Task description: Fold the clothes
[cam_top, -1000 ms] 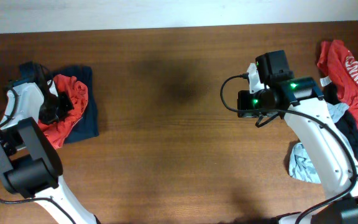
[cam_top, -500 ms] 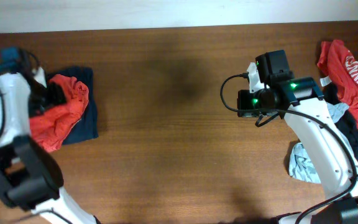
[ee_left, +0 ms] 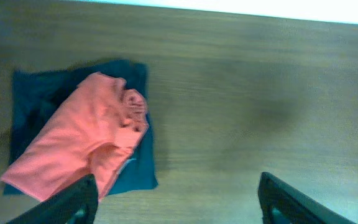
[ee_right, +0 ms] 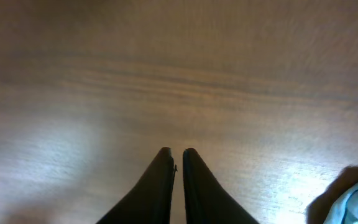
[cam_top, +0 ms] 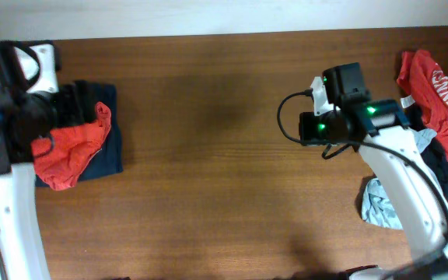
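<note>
1 wood table (cam_top: 208, 155) — clothes (cam_top: 72, 152) both ends, pale wall (cam_top: 208, 15) behind

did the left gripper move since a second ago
Yes. The left gripper has let go of the orange-red T-shirt and risen toward the overhead camera, jaws open, while the navy garment underneath stays put.

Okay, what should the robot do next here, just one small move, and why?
Probably swing the right claw toward the pale blue garment and open it. The orange shirt already lies on the navy one, free of the open left claw, while the right claw hangs shut over bare table.
</note>
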Tool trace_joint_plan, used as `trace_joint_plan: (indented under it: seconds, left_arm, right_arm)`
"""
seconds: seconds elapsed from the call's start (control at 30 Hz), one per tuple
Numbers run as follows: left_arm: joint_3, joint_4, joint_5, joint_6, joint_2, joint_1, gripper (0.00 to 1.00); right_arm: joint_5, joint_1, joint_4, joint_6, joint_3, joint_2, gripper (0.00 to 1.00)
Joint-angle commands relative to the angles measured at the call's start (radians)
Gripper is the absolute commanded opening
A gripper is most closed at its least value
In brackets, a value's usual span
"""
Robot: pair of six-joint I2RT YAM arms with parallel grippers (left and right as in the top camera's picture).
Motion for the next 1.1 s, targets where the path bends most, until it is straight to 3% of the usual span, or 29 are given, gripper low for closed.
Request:
trace_joint_plan:
  seconds: [0.0,0.07,0.13,0.2,0.23,1.07]
  left_arm:
    - [0.003,-0.027,-0.007,0.056,-0.052,-0.078,0.94]
    - [0.003,-0.05,-0.008,0.055,-0.063,-0.118,0.99]
    - [0.003,-0.068,-0.008,0.056,-0.063,-0.143,0.99]
    - [0.003,-0.082,-0.008,0.056,-0.062,-0.155,0.99]
    - [0.003,-0.086,-0.008,0.055,-0.062,-0.155,0.99]
    - [0.003,-0.088,-0.008,0.056,-0.062,-0.155,0.99]
  right_arm:
    - [0.013,-0.006,0.031,-0.017,0.005,-0.14,0.16]
    - [0.013,-0.006,0.06,-0.017,0.005,-0.2,0.23]
    - [0.013,-0.006,0.081,-0.017,0.005,-0.243,0.5]
    - [0.016,-0.006,0.092,-0.017,0.005,-0.27,0.91]
    - [0.016,-0.006,0.094,-0.017,0.005,-0.278,0.99]
    - [0.016,-0.006,0.09,-0.017,0.005,-0.153,0.99]
